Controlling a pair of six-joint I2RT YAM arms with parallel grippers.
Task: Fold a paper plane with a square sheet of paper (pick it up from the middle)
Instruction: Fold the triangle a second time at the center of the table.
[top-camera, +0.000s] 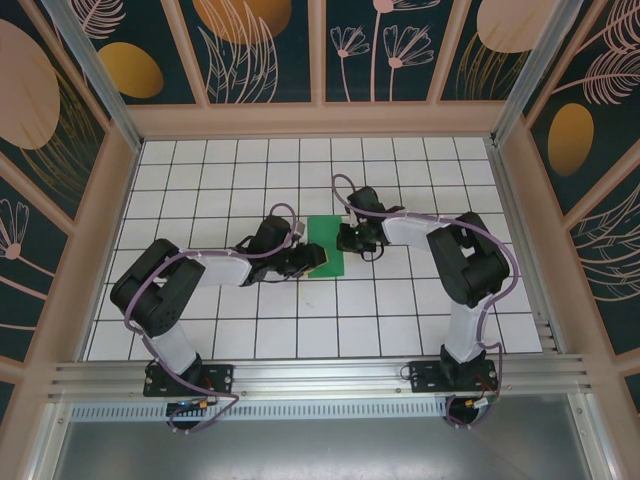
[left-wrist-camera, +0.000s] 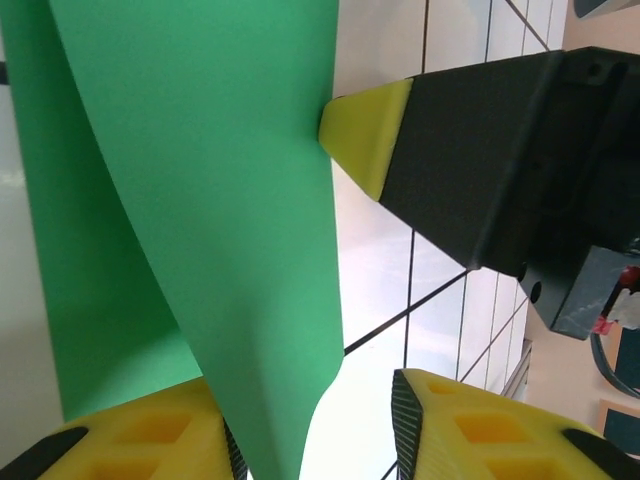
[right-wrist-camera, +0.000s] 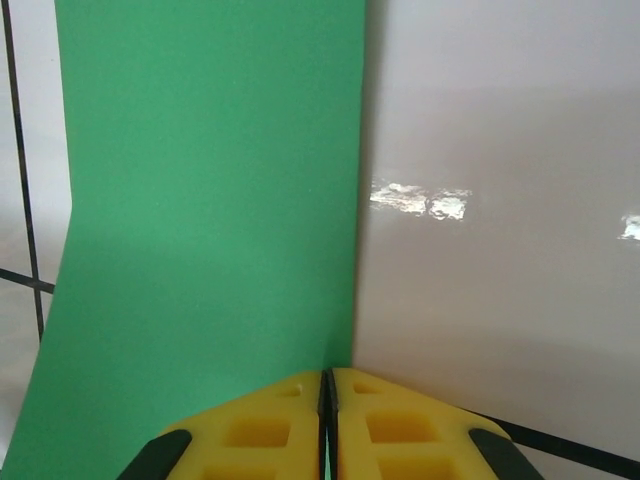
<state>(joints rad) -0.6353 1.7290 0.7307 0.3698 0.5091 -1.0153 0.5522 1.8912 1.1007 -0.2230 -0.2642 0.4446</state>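
From overhead my left arm rises from its base, bends back at the elbow and runs its forearm right across the white tiled table (top-camera: 400, 320) with dark grid lines. The left gripper (top-camera: 312, 262) ends low at the near left corner of the thin bright green sheet of paper (top-camera: 325, 240). My right arm mirrors it, elbow out to the right and forearm reaching left, and the right gripper (top-camera: 346, 240) meets the sheet's right edge. The sheet lies mid-table between the two tools, about two tiles long.

On the left wrist camera the left gripper (left-wrist-camera: 310, 405) is released, its yellow fingers (left-wrist-camera: 480, 430) standing well apart. The sheet (left-wrist-camera: 200, 200) is curled up off the table in two layers, and its lower end runs down just beside the inner face of one finger. The right gripper (left-wrist-camera: 365, 135) touches the sheet's edge with its yellow tip.

On the right wrist camera the right gripper (right-wrist-camera: 326, 385) is clenched, the two yellow fingers pressed together with only a thin dark seam between them. They sit right at the edge of the sheet (right-wrist-camera: 210, 200). I cannot tell whether any paper is caught in that seam.

Purple cables (top-camera: 500, 250) loop along both arms. Wood-framed dark teal wall panels (top-camera: 260, 40) with pale leaf and flower prints surround the table, and a ribbed aluminium rail (top-camera: 320, 375) carries the arm bases.
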